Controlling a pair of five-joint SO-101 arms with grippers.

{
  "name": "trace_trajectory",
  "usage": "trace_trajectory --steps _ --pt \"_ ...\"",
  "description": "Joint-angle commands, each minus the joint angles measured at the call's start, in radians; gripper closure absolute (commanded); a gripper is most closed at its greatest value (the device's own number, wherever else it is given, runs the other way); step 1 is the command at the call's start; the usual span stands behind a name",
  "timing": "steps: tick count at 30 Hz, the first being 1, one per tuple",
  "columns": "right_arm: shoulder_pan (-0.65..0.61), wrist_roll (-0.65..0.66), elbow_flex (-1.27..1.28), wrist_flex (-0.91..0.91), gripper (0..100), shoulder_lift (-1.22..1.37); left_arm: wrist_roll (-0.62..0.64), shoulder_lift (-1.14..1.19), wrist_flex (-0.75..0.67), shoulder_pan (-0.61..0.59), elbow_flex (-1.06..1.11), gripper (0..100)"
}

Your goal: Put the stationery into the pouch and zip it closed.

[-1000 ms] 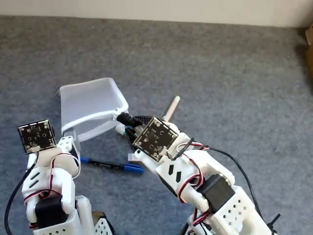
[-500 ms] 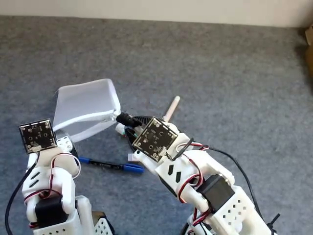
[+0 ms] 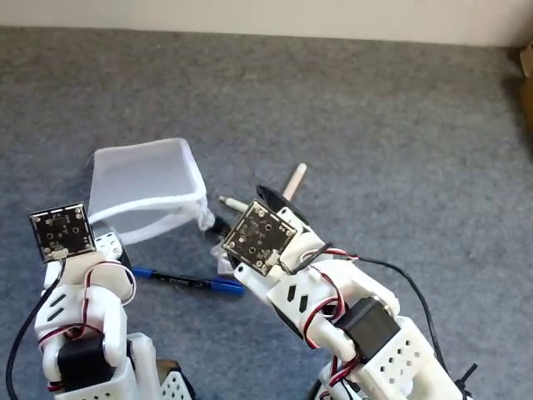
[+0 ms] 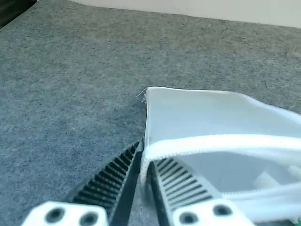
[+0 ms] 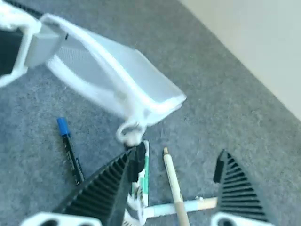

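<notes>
The white mesh pouch (image 3: 141,185) is held half open above the grey carpet, its zip ring (image 5: 129,134) hanging at the near corner. My left gripper (image 4: 145,162) is shut on the pouch's (image 4: 207,117) zipper edge. My right gripper (image 5: 178,160) stands open just off that corner, above a wooden pencil (image 5: 173,183), a green-and-white pen (image 5: 141,181) and a white pen (image 5: 186,207). A blue marker (image 3: 191,282) lies between the two arms. Pale stick shapes (image 4: 268,179) show through the mesh.
Grey carpet (image 3: 400,125) stretches free to the back and right. The pencil's far end (image 3: 294,177) sticks out beyond the right arm. A pale wall (image 3: 333,17) runs along the back edge.
My right gripper has let go of the pouch's zip corner, opened and drawn back a little. The pouch has swung slightly left, still held by the left gripper.
</notes>
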Motion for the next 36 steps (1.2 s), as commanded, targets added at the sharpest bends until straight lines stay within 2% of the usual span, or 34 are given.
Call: trace_trajectory --steps 1,7,12,20,30,36 --pt "-0.004 0.005 -0.065 0.005 74.3 -0.018 -0.02 0.012 0.008 0.038 -0.068 99" --pt "-0.002 -0.009 -0.074 0.005 74.3 0.005 -0.032 0.012 0.017 0.054 -0.085 99" --pt "0.001 -0.068 -0.124 0.002 74.3 0.165 -0.032 0.013 0.066 0.054 -0.151 99" --pt "0.082 -0.221 -0.228 0.004 74.3 0.338 -0.035 0.022 0.098 0.053 -0.188 99" --pt "0.131 -0.242 -0.271 0.002 74.3 0.414 -0.032 0.414 0.1 0.05 -0.378 99" --pt "0.194 -0.308 -0.341 0.004 74.3 0.53 -0.031 0.526 0.101 0.051 -0.45 99"
